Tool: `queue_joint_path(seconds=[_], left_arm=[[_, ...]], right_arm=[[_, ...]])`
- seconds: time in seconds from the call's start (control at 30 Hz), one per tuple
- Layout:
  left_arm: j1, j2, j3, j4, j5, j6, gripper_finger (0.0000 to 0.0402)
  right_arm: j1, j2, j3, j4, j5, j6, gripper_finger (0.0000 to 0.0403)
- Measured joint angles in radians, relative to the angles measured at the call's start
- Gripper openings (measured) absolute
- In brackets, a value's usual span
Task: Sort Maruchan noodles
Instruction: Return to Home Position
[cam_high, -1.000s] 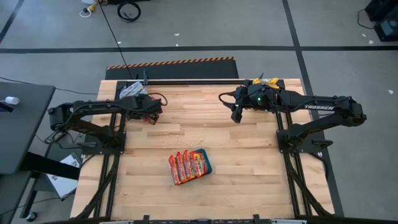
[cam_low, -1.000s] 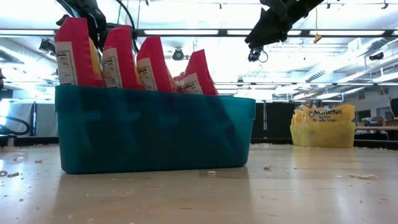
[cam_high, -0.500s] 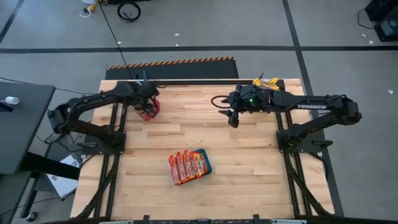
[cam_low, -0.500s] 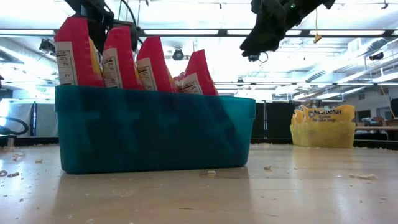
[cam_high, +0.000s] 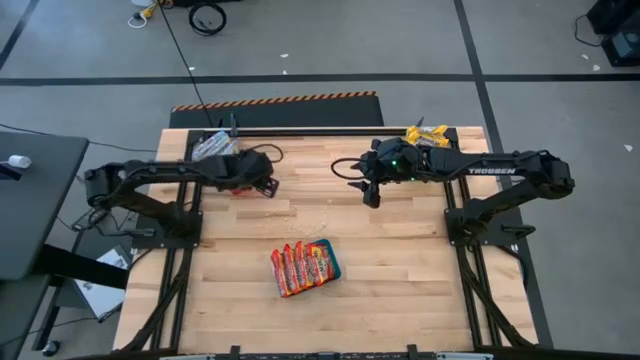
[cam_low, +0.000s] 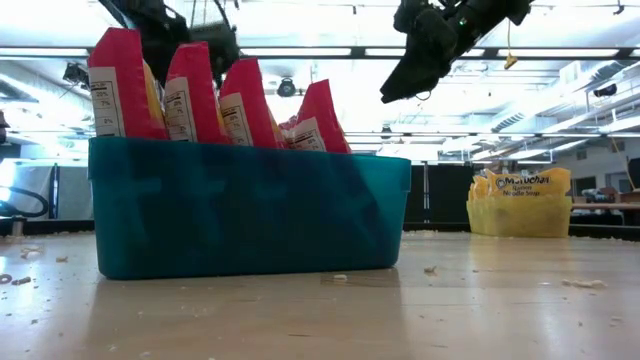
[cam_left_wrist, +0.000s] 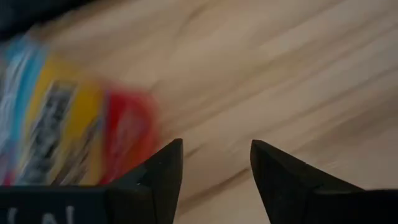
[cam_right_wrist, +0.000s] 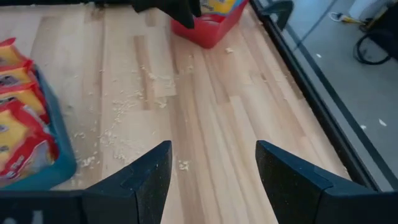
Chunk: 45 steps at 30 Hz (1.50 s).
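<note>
Swinging home, you could clip the red plastic bin (cam_right_wrist: 208, 28) with the left gripper (cam_left_wrist: 216, 144), whose jaws stand apart and empty right beside it and its blue-trimmed ramen packets (cam_left_wrist: 56, 124). Your right gripper (cam_right_wrist: 212, 144), spread wide and empty, hangs clear of the red-orange packets (cam_low: 245, 110) standing in the teal plastic tray (cam_low: 250, 210).

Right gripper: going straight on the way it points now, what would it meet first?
Most likely the bare wooden table, straight ahead of the open right gripper. The red bin lies farther along that line; the teal tray sits off to one side.
</note>
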Motion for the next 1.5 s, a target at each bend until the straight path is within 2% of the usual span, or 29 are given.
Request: queue_joint_path(seconds=[0.23,0.33,0.5,0.6,0.8,0.9,1.0,1.07,1.17,1.23,1.3,1.4,1.5], left_arm=[[-0.045,0.009,-0.089,-0.191,-0.015,-0.205,0.0181],[-0.049,-0.038,-0.089,-0.344,-0.015,-0.239,0.0181],[-0.019,-0.109,-0.091,-0.619,-0.076,-0.275,0.0181],[0.001,-0.165,-0.091,-0.677,-0.09,-0.294,0.0181],[-0.053,-0.358,-0.061,-0.612,-0.089,-0.294,0.0179],[-0.108,-0.493,-0.071,-0.574,-0.117,-0.299,0.0165],[-0.164,-0.647,-0.103,-0.571,-0.161,-0.297,0.0124],[-0.203,-0.762,-0.133,-0.524,-0.173,-0.232,0.0083],[-0.255,-0.94,-0.176,-0.376,-0.156,-0.07,0.0019],[-0.28,-1.045,-0.19,-0.303,-0.133,0.013,0.0011],[-0.295,-1.131,-0.189,-0.281,-0.131,0.048,0.0015],[-0.301,-1.229,-0.177,-0.303,-0.126,0.053,0.0019],[-0.301,-1.295,-0.174,-0.302,-0.124,0.095,0.0018]], right_arm=[[0.0,0.0,0.0,-0.017,-0.042,-0.059,0.0238],[0.0,-0.001,0.0,-0.001,-0.047,-0.082,0.0238],[0.0,-0.001,0.024,0.099,-0.074,-0.045,0.0238],[-0.005,-0.002,0.068,0.174,-0.102,0.01,0.0238],[-0.037,0.011,0.085,0.261,-0.2,0.107,0.0234],[-0.05,0.04,0.083,0.267,-0.237,0.118,0.0216],[-0.055,0.053,0.082,0.314,-0.251,0.116,0.0178],[-0.06,0.041,0.082,0.332,-0.242,0.11,0.0141],[-0.065,-0.021,0.082,0.328,-0.189,0.114,0.0066],[-0.067,-0.074,0.083,0.337,-0.174,0.099,0.0019],[-0.066,-0.119,0.084,0.329,-0.145,0.064,0.0015],[-0.066,-0.179,0.084,0.287,0.014,-0.013,0.0036],[-0.069,-0.239,0.083,0.236,0.099,-0.008,0.005]])
